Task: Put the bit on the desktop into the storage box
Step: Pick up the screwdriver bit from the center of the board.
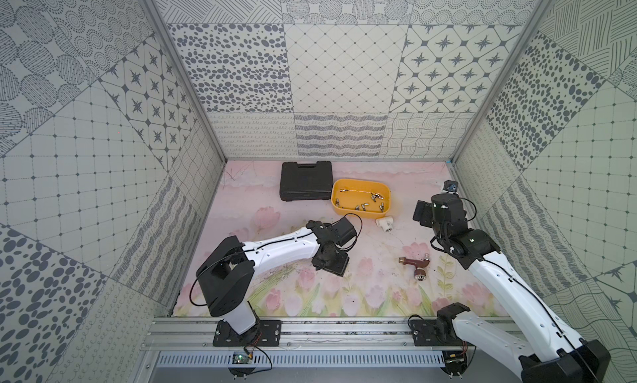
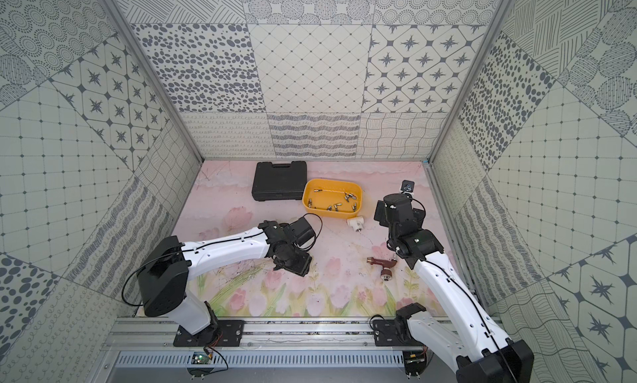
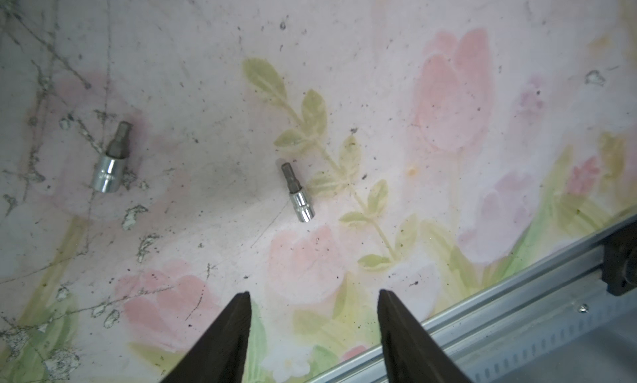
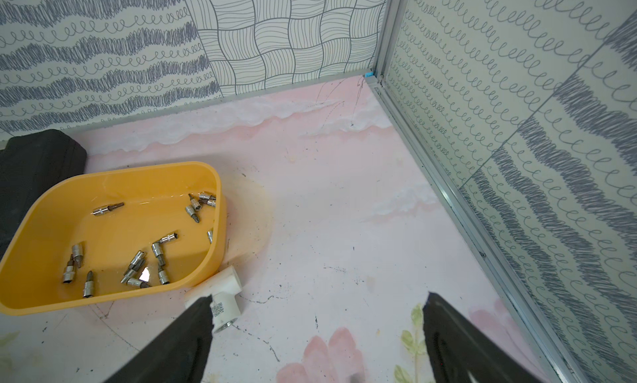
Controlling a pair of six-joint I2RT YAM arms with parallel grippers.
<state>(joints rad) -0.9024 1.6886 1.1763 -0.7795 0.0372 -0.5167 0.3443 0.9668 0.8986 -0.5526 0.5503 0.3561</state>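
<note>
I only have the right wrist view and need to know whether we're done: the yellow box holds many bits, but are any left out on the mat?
Observer: Yes. A thick bit and a thin bit lie on the mat, in the left wrist view.
Operator: Is the left hand holding either?
Observer: No. The left hand is open and empty; the thin bit lies ahead of it, untouched.
Operator: Anything else loose that I miss?
Observer: A brown tap lies beside the right arm, in both top views.
</note>
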